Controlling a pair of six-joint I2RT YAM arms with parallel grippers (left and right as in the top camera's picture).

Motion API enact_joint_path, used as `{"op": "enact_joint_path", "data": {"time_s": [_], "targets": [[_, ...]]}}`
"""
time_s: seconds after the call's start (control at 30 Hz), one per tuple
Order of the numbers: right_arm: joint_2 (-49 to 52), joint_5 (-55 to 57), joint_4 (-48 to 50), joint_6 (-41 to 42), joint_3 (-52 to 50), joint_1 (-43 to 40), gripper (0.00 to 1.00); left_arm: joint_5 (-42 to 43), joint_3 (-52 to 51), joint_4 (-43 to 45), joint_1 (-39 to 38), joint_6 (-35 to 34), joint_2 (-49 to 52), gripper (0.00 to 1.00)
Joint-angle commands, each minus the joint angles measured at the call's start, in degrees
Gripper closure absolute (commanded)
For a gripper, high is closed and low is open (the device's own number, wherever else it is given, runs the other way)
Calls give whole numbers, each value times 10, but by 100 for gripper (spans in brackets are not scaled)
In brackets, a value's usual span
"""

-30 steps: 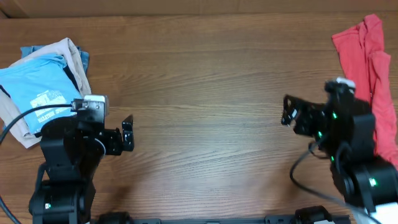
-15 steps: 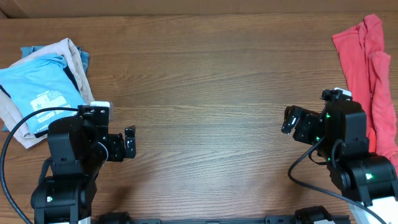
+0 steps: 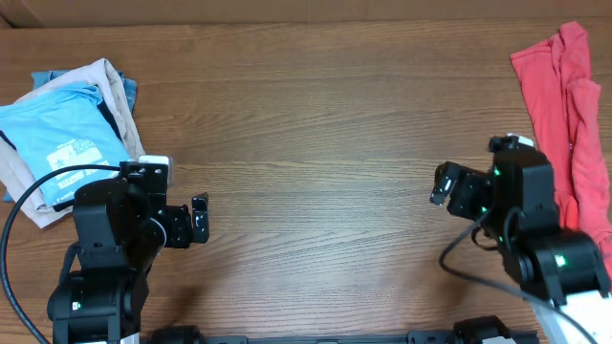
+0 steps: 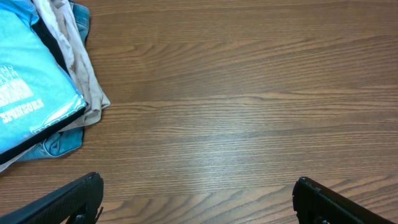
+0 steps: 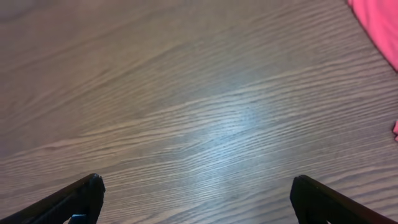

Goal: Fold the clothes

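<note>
Both gape empty, left end effector and right end effector, above the tabletop — blue T-shirt looks folded atop the pile; next, probably, grasp the crumpled red garment.

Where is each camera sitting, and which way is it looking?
Overhead: above the table, looking straight down; shows the left arm and right arm.
Left wrist: on the left arm, looking down at wood and the blue T-shirt atop a folded pile; its open jaws show in the bottom corners.
Right wrist: on the right arm, looking down at wood and a red cloth edge; its open jaws show too.
Shared: overhead and left wrist both see the blue T-shirt.
</note>
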Motion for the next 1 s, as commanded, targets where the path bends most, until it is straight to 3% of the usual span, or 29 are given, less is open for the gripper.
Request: {"op": "enact_joint_path", "data": {"time_s": [0.0,0.17,0.3,0.5,0.6,0.8,0.97], "targets": [[-73,18,6,-12,-30,-2,0,-6,-3,1,-1,-10,-1,0],[-219,15,111,-78,-150,-9,0,-6,-3,1,-1,-10,-1,0],[-377,-5,237,-77,-307,-35,0,-6,-3,1,-1,-10,-1,0],[-518,-34,375,-78,-451,-56,0,-6,-3,1,-1,-10,-1,0],[-516,-37,452,-96,-490,-59,0,-6,-3,1,-1,-10,-1,0],[-516,-67,576,-208,-571,-60,0,-6,-3,1,-1,-10,-1,0],[-516,-64,526,-208,-570,-59,0,-6,-3,1,-1,-10,-1,0]]}}
